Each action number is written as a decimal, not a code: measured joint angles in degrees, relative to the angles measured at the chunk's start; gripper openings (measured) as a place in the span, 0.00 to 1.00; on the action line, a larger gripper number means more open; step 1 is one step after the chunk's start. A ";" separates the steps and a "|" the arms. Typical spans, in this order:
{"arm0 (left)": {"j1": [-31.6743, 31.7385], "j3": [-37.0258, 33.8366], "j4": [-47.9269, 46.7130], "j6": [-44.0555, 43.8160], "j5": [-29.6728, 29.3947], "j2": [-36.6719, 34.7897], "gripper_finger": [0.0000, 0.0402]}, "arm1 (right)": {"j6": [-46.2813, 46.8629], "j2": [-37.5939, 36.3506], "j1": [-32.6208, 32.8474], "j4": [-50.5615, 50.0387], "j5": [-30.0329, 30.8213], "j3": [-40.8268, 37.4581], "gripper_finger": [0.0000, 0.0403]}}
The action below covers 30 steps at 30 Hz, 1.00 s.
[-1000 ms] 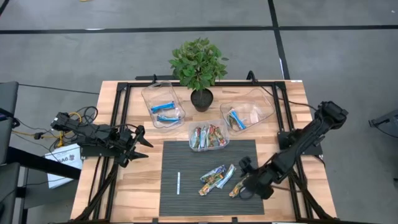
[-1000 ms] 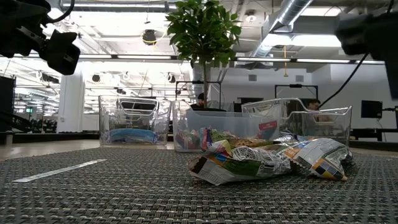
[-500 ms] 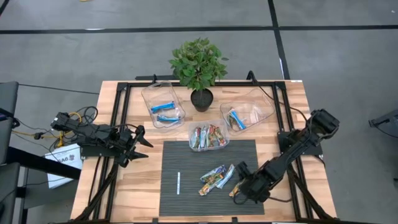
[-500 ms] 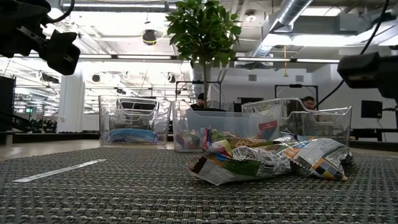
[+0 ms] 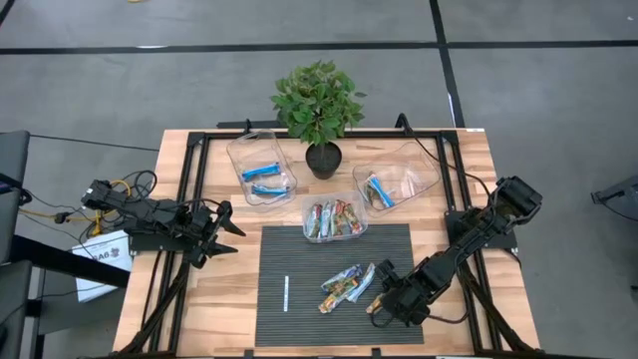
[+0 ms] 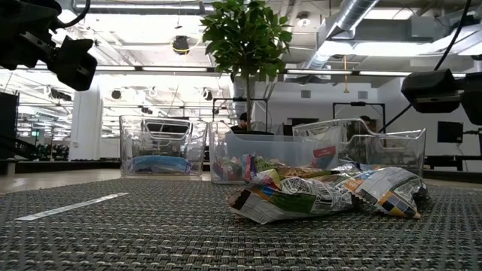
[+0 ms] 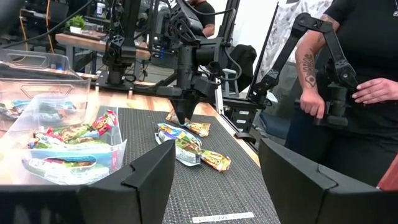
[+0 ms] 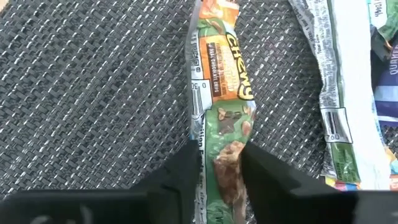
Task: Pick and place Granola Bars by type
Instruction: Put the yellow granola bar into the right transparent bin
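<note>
Several Granola Bars lie loose on the dark mat, in a small heap at its near right. One green-and-orange bar lies apart from them, and my right gripper stands over it, pointing down, shut on its green end. The same gripper shows in the high view. My left gripper waits open above the table's left side, with nothing between its fingers. My right gripper pinches the bar's two long edges near its green end between its two fingers. The fingers come from above, pointing down, and lie across the bar. The bar lies flat on the mat, its orange end pointing away from the fingers.
Three clear tubs stand behind the mat: one with blue bars, one with multicoloured bars, one at the right. A potted plant stands between them. A thin white stick lies on the mat. A person stands beyond the table.
My right arm has come down toward the mat and its gripper has shifted a little toward the table's left, onto the green-and-orange bar. The bars have stayed where they were.
</note>
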 joint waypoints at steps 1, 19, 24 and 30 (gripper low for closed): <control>0.00 0.00 0.00 0.11 0.00 0.02 0.56 | 0.00 0.00 0.00 0.00 0.02 0.00 0.23; 0.00 0.00 -0.02 -0.01 0.00 0.00 0.56 | 5.55 -6.32 -1.99 2.56 -0.22 -0.05 0.07; 0.00 0.00 -0.02 -0.04 0.00 0.01 0.56 | 6.96 -12.84 -4.57 5.56 -0.22 -0.07 0.07; 0.00 -0.01 -0.02 -0.04 0.00 0.02 0.56 | 9.03 -22.07 -8.58 10.42 -0.20 -0.07 0.05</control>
